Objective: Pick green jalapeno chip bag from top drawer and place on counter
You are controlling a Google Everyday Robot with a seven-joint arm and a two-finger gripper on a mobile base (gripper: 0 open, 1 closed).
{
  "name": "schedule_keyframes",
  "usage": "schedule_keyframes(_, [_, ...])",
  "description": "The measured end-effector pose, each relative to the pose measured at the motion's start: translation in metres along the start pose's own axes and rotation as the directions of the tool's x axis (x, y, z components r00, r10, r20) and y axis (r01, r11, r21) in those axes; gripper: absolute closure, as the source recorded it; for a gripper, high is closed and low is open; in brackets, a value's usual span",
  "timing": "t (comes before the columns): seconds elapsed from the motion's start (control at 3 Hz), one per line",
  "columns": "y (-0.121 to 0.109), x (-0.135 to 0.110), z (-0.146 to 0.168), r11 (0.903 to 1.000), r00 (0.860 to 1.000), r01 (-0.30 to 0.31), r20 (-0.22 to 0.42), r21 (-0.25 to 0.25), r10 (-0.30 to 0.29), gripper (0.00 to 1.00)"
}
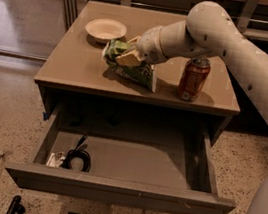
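Observation:
The green jalapeno chip bag (140,72) rests on the tan counter (75,62), near its middle front. My gripper (123,57) reaches in from the right and is opening at the bag's upper left part, its tan fingers (127,56) still at the crinkled top. The bag's bottom touches the counter. The top drawer (120,190) below is pulled fully open, with a grey inside.
A red soda can (193,78) stands on the counter just right of the bag, under my arm. A white bowl (106,28) sits at the back left. A coiled black cable (78,158) and a small white scrap (55,159) lie in the drawer's left front corner.

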State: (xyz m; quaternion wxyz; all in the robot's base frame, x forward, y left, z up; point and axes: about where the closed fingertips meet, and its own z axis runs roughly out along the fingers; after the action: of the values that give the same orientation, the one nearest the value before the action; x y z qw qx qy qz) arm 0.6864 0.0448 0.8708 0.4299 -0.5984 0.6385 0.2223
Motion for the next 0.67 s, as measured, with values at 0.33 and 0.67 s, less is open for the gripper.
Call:
schedule_keyframes(0.33, [0.0, 0.0, 0.0, 1.0, 1.0, 0.0, 0.0, 0.0, 0.0, 0.27])
schedule_keyframes(0.67, [0.0, 0.0, 0.0001, 1.0, 1.0, 0.0, 0.0, 0.0, 0.0, 0.03])
